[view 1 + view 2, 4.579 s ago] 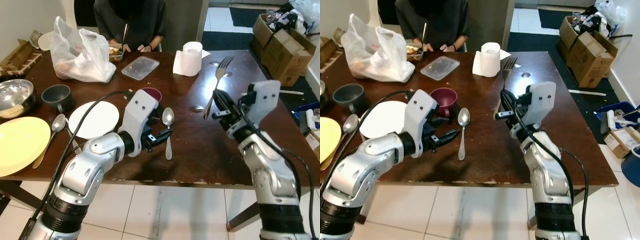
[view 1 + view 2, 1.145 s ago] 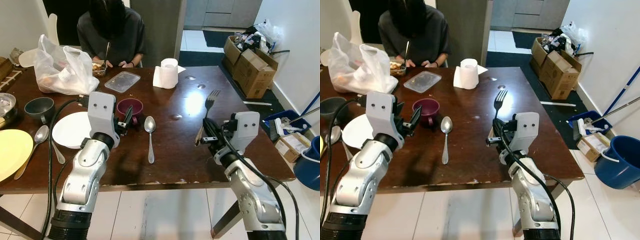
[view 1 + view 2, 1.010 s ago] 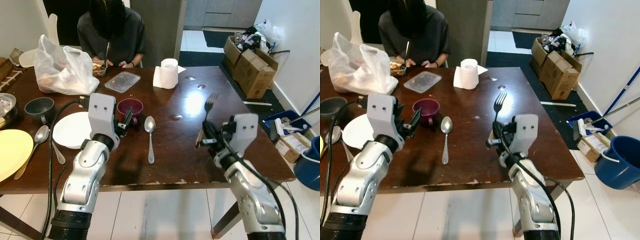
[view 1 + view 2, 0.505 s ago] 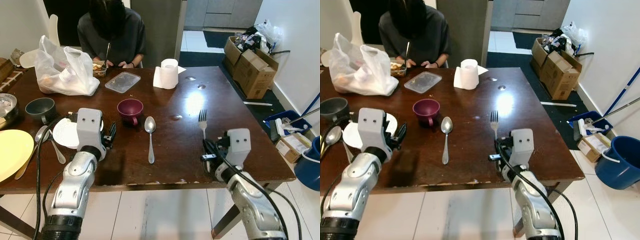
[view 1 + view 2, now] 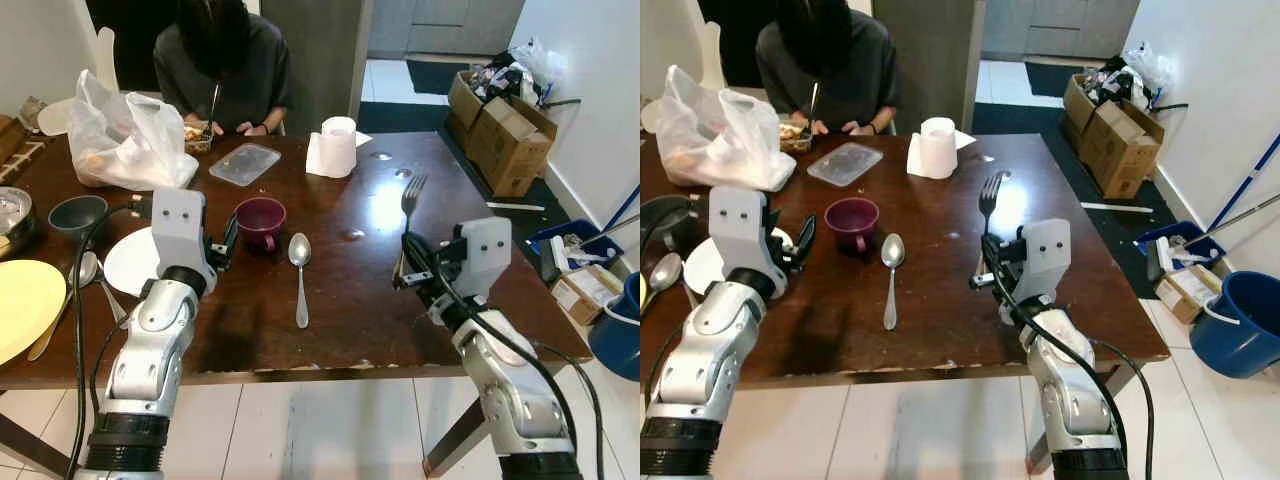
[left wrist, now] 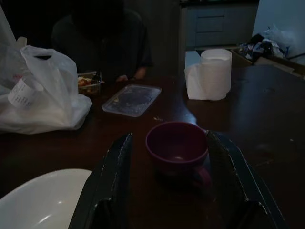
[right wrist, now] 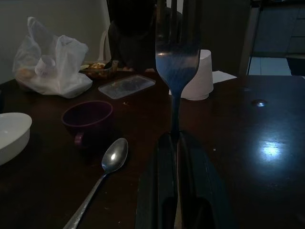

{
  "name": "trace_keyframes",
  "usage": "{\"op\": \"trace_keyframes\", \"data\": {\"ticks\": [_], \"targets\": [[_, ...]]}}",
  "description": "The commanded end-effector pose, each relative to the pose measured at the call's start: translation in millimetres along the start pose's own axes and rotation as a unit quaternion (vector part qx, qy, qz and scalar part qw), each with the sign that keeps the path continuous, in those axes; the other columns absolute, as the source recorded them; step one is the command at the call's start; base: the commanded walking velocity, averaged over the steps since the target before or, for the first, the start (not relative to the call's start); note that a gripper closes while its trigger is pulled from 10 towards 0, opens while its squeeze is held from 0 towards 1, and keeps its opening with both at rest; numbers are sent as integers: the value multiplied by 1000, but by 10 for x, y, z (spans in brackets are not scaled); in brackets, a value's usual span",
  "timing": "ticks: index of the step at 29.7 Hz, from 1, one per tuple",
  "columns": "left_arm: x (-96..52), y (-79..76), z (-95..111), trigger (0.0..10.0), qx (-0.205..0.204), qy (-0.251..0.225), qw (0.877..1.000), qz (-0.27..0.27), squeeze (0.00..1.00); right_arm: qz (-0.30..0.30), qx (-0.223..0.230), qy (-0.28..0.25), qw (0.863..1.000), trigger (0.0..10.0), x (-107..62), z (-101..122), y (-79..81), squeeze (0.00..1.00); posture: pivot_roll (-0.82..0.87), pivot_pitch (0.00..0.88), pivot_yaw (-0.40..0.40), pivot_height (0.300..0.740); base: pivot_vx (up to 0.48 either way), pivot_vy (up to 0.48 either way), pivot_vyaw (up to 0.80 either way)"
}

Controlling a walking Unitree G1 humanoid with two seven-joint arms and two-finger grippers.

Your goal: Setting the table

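Fork (image 5: 408, 205) pinched by its handle in the right gripper (image 5: 410, 272), ready for placing; left gripper (image 6: 167, 167) gapes empty, cup (image 6: 177, 147) beyond its jaws.

A dark wooden table (image 5: 360, 300) carries a maroon cup (image 5: 260, 219) beside a spoon (image 5: 300, 262), a white plate (image 5: 132, 262), yellow plate (image 5: 25, 305), grey mug (image 5: 76, 214), plastic bag (image 5: 125, 145), clear lid (image 5: 245, 162) and paper roll (image 5: 335, 147).
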State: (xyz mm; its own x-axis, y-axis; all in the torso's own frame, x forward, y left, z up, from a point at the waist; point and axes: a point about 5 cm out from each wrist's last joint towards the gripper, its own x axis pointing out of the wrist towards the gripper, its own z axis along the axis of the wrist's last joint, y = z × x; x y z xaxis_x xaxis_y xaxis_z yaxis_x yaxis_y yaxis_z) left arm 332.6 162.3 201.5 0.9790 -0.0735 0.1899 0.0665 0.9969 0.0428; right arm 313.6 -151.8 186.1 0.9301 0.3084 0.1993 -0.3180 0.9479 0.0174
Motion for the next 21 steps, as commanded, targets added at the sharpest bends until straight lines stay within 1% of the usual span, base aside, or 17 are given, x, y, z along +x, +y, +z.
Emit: {"op": "trace_keyframes", "data": {"ticks": [1,21], "targets": [[-3,-9,5,10000,-5,0,1000,-2,0,0,5,1,1000,10000,2,-5,7,0,-72,0,44,740,0,0,0],[-12,-33,-6,10000,-16,3,1000,-4,0,-12,12,10,1000,10000,-13,-43,-26,0,-71,0,42,740,0,0,0]]}}
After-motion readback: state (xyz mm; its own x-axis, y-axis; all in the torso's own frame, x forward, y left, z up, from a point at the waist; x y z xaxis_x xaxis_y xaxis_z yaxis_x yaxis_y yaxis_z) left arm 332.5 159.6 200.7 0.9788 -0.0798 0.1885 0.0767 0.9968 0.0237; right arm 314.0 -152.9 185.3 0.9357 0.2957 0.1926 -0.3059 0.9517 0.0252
